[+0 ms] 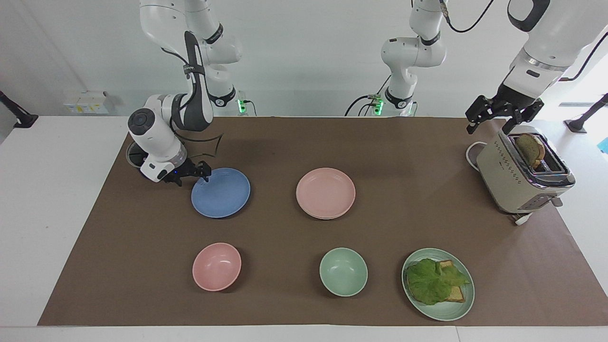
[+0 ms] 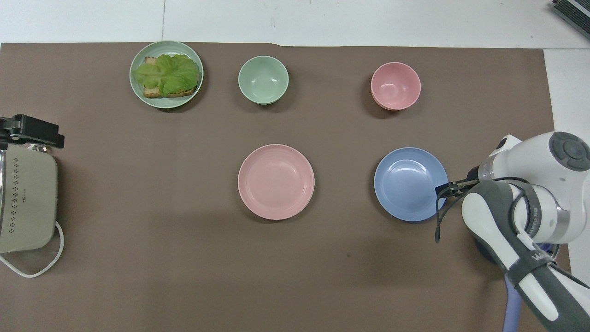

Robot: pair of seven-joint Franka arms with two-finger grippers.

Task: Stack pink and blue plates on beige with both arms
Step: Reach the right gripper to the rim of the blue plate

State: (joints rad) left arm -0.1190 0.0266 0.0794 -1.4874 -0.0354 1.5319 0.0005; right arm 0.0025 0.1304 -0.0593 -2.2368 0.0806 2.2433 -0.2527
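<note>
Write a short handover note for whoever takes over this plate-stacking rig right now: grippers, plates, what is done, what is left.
Right gripper: open, low at the rim of the blue plate, on the side toward the right arm's end. The plate lies flat on the table.
Left gripper: open, waits over the toaster.
Pink plate: mid-table, sitting on a paler rim that looks like the beige plate.
Done: pink apparently stacked on beige.
Left: grip the blue plate and set it on the pink one.
</note>
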